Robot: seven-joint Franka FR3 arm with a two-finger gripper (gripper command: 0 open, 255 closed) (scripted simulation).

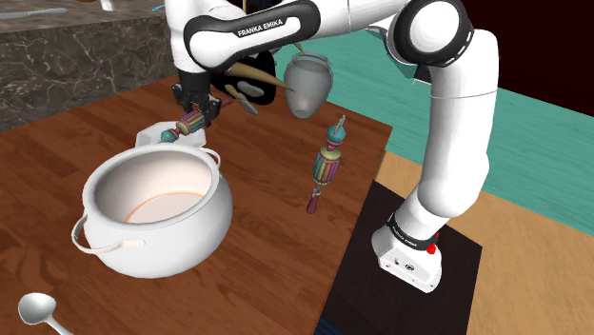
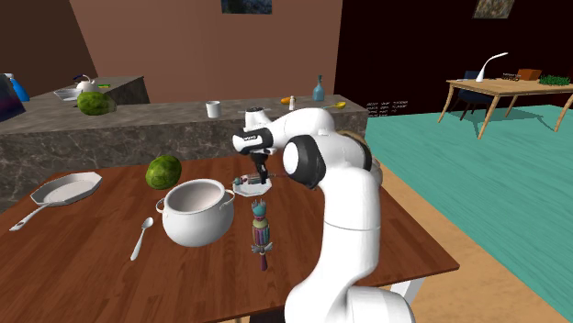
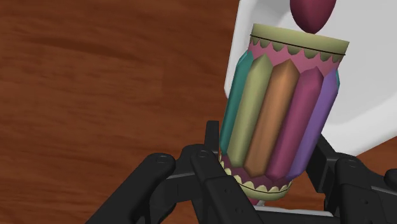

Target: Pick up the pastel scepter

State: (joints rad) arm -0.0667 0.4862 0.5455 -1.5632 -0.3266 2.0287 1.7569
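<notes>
Shoulder view: the arm hides only part of the pastel scepter [image 1: 190, 122]. A striped ribbed barrel, a teal end and a thin magenta handle show at the jaws, over a white dish [image 1: 150, 135], at 12 o'clock from the one white pot [image 1: 157, 214]. A second scepter [image 1: 326, 164] lies on the desk [image 1: 267, 247] at 3 o'clock. One spoon [image 1: 36, 308], handle cut off.

Second exterior view: only the scepter at the jaws looks tiny, hard to read.

Wrist view: jaws clamped tight on the barrel, with teal, olive, orange, magenta and purple ribs and scalloped collars.

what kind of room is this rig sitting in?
Probably a home kitchen-dining area: a stone counter holding a cup and bottle, a wooden table with a cooking pot, frying pan and spoon.
</notes>
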